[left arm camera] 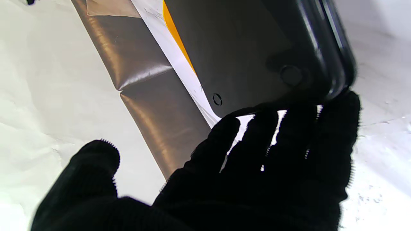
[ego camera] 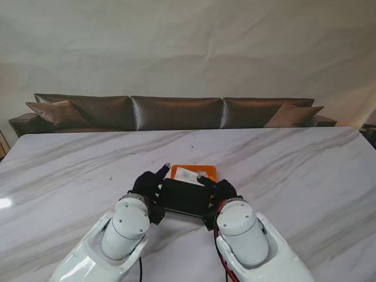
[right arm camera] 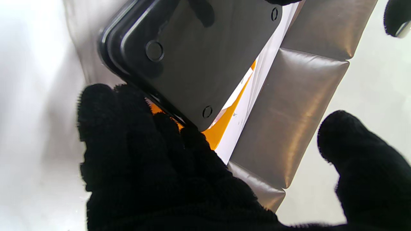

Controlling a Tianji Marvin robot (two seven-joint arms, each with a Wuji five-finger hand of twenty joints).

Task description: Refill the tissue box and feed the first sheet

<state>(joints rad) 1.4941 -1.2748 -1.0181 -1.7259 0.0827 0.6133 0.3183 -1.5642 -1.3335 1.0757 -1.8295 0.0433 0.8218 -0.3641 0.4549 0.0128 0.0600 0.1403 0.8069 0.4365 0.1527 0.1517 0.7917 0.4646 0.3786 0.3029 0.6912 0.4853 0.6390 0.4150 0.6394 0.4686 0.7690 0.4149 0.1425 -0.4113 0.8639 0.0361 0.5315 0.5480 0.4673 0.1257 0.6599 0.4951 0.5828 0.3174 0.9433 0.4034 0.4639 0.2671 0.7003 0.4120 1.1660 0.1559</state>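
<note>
Both hands hold the black tissue box between them, one at each short end, near the robot at the middle of the marble table. Gripping it from both sides probably keeps it level and steady over the orange tissue pack, which lies on the table just beyond and partly under the box. The flat face with small round feet turned toward the wrist cameras looks like the box's underside.

The left hand has its four fingers curled against the left end, with the thumb spread clear. The right hand mirrors it, its fingers wrapped on the right end's rim and the thumb held away. Both forearms reach in from the near corners, wrists angled inward.
</note>
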